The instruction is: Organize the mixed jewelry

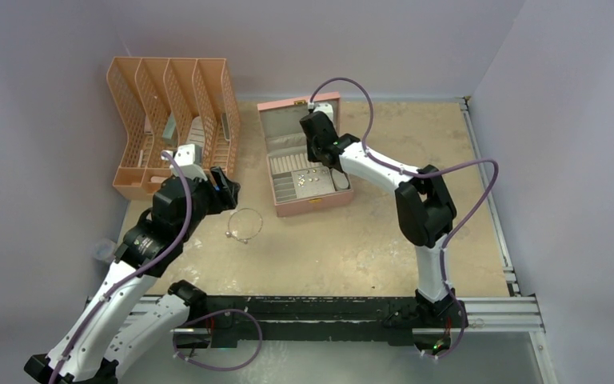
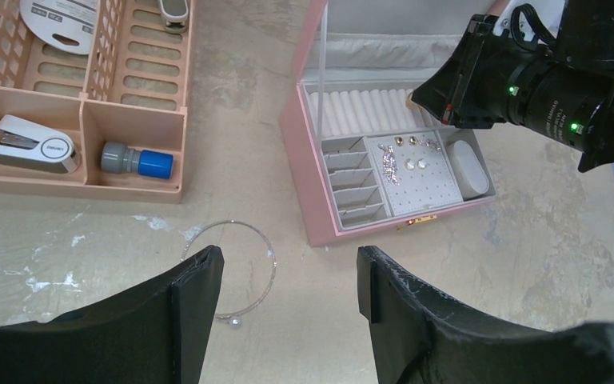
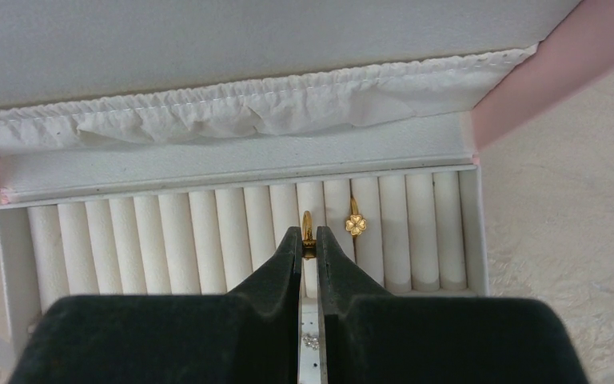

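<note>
A mottled beige bench (image 1: 368, 240) between lavender walls carries an open pink jewelry box (image 1: 312, 205) lined in white. The right end effector (image 3: 308, 240) pinches a small gold ring (image 3: 308, 223) at the box's ring rolls, beside a gold flower-shaped ring (image 3: 356, 225). The left end effector (image 2: 288, 266) gapes wide above a thin silver wire bangle (image 2: 273, 254) lying near the box's front-left corner.

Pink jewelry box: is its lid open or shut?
Open. The lid stands raised behind the ring rolls, and the earring panel lies uncovered.

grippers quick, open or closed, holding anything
Left gripper: open, holding nothing.
Right gripper: closed on a gold ring.
</note>
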Controlling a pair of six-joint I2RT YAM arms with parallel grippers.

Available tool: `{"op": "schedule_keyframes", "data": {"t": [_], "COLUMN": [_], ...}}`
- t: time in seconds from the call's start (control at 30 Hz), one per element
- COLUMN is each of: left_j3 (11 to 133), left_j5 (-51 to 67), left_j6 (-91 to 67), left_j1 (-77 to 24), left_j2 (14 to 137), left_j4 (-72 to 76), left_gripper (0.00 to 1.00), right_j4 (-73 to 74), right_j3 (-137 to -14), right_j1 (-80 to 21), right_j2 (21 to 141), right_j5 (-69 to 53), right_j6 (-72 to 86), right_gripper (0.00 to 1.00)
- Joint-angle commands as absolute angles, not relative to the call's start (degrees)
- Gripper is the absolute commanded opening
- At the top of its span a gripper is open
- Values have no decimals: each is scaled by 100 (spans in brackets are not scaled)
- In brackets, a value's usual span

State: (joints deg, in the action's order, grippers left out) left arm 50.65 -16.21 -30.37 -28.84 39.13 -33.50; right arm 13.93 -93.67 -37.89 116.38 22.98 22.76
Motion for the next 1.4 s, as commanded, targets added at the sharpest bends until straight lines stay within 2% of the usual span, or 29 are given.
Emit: {"op": "schedule_keyframes", "data": {"t": [0.0,0.37,0.97,1.1,1.23,1.37], "left_j3": [5029,5019,5002,5003,4995,4993], "left_j5": [-1451,-1330,-1253,-1239,-1222,-1216], "left_j6": [-2936,-2927,-2927,-2927,-2927,-2927], "left_j1": [-2800,-2705,-2628,-2619,-2602,-2584], "left_j2": [3887,3909,3937,3926,3935,3960], "left_j4": [-3061,-3030,-3031,-3024,-3015,-3015], "left_gripper": [62,62,61,61,61,61], "right_j4": [1467,1477,1586,1622,1474,1280], "right_j3": [-9641,-9700,-9759,-9772,-9674,-9485], "right_j1": [-3828,-3828,-3831,-3825,-3824,-3825], "right_j2": [11722,11899,12155,12074,11840,11611], "right_j5": [2292,2258,2216,2189,2214,2299], "right_j6": [2142,2118,2121,2190,2245,2283], "right_gripper": [3,3,10,15,28,31]}}
